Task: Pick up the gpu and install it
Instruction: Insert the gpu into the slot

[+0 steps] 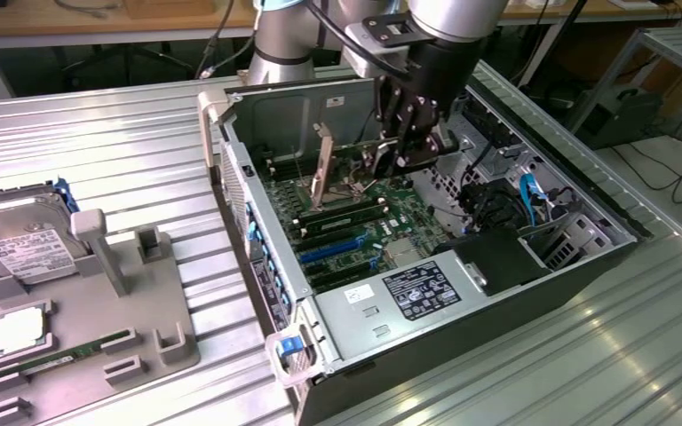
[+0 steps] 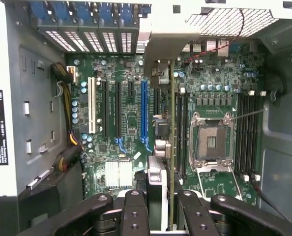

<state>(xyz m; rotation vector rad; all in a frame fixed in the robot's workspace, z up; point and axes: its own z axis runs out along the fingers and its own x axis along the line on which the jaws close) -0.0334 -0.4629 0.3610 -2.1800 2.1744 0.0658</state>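
Pincer work is under way inside the open computer case: the fingers are clamped on the gpu, which the wrist view shows edge-on as a thin card running up from between the finger pads, with a metal bracket at its far end near the case's rear slots. The card hangs over the motherboard, between the long blue expansion slot and the memory slots beside the bare processor socket. It does not look seated yet, though from these angles I cannot tell whether its lower edge touches the board.

Judging from how it hangs, the main risk is misalignment: if the card's edge comes down beside the slot and not into it, it could scrape board components or jam, and a bracket that misses its opening at the rear would stop it seating flat. A slight tilt in the grip would cause the same trouble.

Only the wrist view gives the card's line against the slots. The exterior view gives the arm's height above the board, plus the worktop beside the case, where a grey fixture holds a hard drive and a green memory stick.
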